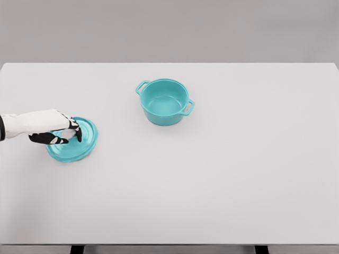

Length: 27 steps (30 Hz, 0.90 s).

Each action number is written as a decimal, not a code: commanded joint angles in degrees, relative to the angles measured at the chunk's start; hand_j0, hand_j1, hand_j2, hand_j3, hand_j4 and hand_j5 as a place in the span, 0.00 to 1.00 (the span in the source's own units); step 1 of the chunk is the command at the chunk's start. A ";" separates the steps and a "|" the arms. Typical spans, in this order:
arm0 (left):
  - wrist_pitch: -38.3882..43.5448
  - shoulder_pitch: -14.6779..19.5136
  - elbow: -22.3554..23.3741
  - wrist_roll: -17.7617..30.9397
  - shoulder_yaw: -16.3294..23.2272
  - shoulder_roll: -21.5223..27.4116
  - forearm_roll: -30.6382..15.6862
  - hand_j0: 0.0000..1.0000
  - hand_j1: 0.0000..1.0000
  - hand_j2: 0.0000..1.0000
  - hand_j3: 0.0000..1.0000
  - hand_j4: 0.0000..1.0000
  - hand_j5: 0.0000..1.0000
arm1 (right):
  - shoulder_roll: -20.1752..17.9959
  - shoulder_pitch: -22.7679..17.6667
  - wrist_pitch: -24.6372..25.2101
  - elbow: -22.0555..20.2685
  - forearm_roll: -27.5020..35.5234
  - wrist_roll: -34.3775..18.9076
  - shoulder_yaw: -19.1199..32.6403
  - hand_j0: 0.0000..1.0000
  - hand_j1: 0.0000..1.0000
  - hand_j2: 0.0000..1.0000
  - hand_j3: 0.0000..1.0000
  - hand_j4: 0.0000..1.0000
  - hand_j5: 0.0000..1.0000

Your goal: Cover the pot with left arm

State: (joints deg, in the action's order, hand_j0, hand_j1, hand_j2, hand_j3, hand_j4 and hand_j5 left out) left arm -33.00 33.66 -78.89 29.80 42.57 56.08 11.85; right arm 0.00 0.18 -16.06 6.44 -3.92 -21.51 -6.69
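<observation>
Left hand point(55, 129) comes in from the left edge and sits over the teal lid point(74, 140); fingers curled down around the middle of it, looks like a grip on the knob, though the knob itself is hidden; lid lies flat on the white table point(212, 185); pot point(165, 101) stands open, well apart to the right, further back.

we've got a teal pot point(164, 102), same plain teal inside and on both handles | lid point(79, 143) matches, teal, no pattern we can see | left hand point(53, 128) white on the back with black fingers | table point(212, 180) flat white, dark legs at the bottom edge | wall behind is plain grey
</observation>
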 commanded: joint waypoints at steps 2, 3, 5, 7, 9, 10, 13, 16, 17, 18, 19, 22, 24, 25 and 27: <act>0.48 0.09 -3.28 0.26 -0.39 1.93 -0.43 0.49 0.49 0.49 0.49 0.49 0.49 | 0.00 0.00 -0.03 -0.02 -0.03 -0.02 0.01 1.00 1.00 1.00 1.00 1.00 1.00; 0.56 0.26 -3.81 0.34 -0.39 2.54 -0.43 0.49 0.49 0.49 0.49 0.49 0.49 | 0.00 0.00 -0.03 0.06 -0.03 -0.02 0.01 1.00 1.00 1.00 1.00 1.00 1.00; 0.56 1.05 -5.57 0.34 -0.39 3.77 -0.86 0.49 0.49 0.49 0.49 0.49 0.49 | 0.00 0.00 -0.03 0.06 -0.03 -0.02 0.01 1.00 1.00 1.00 1.00 1.00 1.00; 0.56 1.32 -6.18 0.34 -0.39 4.21 -1.39 0.49 0.49 0.49 0.49 0.49 0.49 | 0.00 0.00 -0.03 0.06 -0.03 -0.02 0.01 1.00 1.00 1.00 1.00 1.00 1.00; 0.56 2.02 -6.18 1.13 -0.30 4.12 -1.48 0.49 0.49 0.49 0.49 0.49 0.49 | 0.00 0.00 -0.03 0.06 -0.03 -0.02 0.01 1.00 1.00 1.00 1.00 1.00 1.00; 0.56 2.55 -6.18 1.66 -0.30 4.04 -1.57 0.49 0.49 0.49 0.49 0.49 0.49 | 0.00 0.00 -0.03 0.06 -0.03 -0.02 0.01 1.00 1.00 1.00 1.00 1.00 1.00; 0.56 3.43 -6.53 1.75 -0.12 3.95 -1.57 0.49 0.49 0.49 0.49 0.49 0.49 | 0.00 0.00 -0.03 0.06 -0.03 -0.02 0.01 1.00 1.00 1.00 1.00 1.00 1.00; 0.56 4.22 -6.71 1.84 0.05 3.69 -1.48 0.49 0.49 0.49 0.49 0.49 0.49 | 0.00 0.00 -0.03 -0.02 -0.03 -0.02 0.01 1.00 1.00 1.00 1.00 1.00 1.00; 0.56 4.83 -6.71 1.84 0.23 3.60 -1.39 0.49 0.49 0.49 0.49 0.49 0.49 | 0.00 0.00 -0.03 0.06 -0.03 -0.02 0.01 1.00 1.00 1.00 1.00 1.00 1.00; 0.56 5.18 -6.80 1.84 0.23 3.42 -1.22 0.49 0.49 0.49 0.49 0.49 0.49 | 0.00 0.00 -0.03 0.06 -0.03 -0.02 0.01 1.00 1.00 1.00 1.00 1.00 1.00; 0.56 5.45 -6.97 1.84 0.23 2.98 -1.13 0.49 0.49 0.49 0.49 0.49 0.49 | 0.00 0.00 -0.03 -0.02 -0.03 -0.02 0.01 1.00 1.00 1.00 1.00 1.00 1.00; 0.74 6.33 -7.06 1.84 0.32 1.49 -0.69 0.49 0.49 0.49 0.49 0.49 0.49 | 0.00 0.00 -0.03 -0.02 -0.03 -0.02 0.01 1.00 1.00 1.00 1.00 1.00 1.00; 0.74 6.59 -7.06 1.84 0.32 1.05 -0.52 0.49 0.49 0.49 0.49 0.49 0.49 | 0.00 0.00 -0.03 -0.02 -0.03 -0.02 0.01 1.00 1.00 1.00 1.00 1.00 1.00; 0.74 6.68 -6.98 1.93 0.32 0.52 -0.51 0.49 0.49 0.49 0.49 0.49 0.49 | 0.00 0.00 -0.03 -0.02 -0.03 -0.02 0.01 1.00 1.00 1.00 1.00 1.00 1.00; 0.74 7.21 -6.97 1.84 0.40 -0.27 0.36 0.49 0.49 0.49 0.49 0.49 0.49 | 0.00 0.00 -0.03 0.06 -0.03 -0.02 0.01 1.00 1.00 1.00 1.00 1.00 1.00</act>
State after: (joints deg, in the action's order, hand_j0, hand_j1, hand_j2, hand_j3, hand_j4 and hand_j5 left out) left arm -32.40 40.87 -85.88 31.67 42.96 56.63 12.04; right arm 0.00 0.18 -16.06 6.44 -3.92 -21.51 -6.69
